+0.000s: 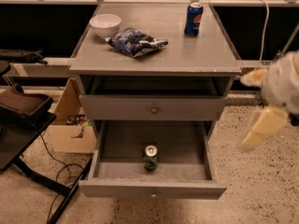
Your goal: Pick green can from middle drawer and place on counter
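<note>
Hovering beside the middle drawer (122, 149), my claw (267, 120) was fully open; a misjudged reach risked toppling the green can (150, 157).

Matt grey on counter (196, 55) and middle drawer (117, 189); shiny metal atop green can (150, 157); smooth pale plastic on gripper (260, 107), frame's right edge.

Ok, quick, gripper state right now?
Gripper: jaws open, holding nothing, out to the right of the cabinet. The green can stands in the middle drawer.
</note>
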{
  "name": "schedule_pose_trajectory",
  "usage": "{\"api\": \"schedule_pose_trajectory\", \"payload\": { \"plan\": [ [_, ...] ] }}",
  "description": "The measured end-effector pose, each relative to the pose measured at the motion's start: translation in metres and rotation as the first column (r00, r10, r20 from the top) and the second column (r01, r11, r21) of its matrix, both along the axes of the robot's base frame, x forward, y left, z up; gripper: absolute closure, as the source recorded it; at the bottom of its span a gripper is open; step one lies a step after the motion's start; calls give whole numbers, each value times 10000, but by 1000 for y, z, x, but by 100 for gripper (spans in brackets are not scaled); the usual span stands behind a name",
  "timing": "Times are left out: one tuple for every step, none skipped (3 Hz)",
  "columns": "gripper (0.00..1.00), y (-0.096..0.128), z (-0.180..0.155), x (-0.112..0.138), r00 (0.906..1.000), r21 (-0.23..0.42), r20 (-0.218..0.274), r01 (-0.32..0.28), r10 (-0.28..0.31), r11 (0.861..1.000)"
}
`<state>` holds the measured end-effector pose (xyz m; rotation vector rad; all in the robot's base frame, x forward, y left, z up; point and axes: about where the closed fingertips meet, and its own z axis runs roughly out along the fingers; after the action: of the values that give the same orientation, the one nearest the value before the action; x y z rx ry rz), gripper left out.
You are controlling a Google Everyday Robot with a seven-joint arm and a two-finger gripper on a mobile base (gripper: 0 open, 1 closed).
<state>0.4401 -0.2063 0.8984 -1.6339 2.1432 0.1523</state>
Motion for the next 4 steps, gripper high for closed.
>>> {"api": "schedule_pose_trajectory", "payload": {
  "plan": [
    [0, 12, -82, -15, 9997, 1988, -90, -196, 218, 9798],
    [0, 32, -149, -21, 9998, 4112, 202, -23, -66, 9115],
    [0, 46, -198, -12, 9932, 5761, 883, 115, -762, 8173],
    [0, 55, -244, -9, 9910, 6761, 884, 148, -1010, 7366]
  ]
}}
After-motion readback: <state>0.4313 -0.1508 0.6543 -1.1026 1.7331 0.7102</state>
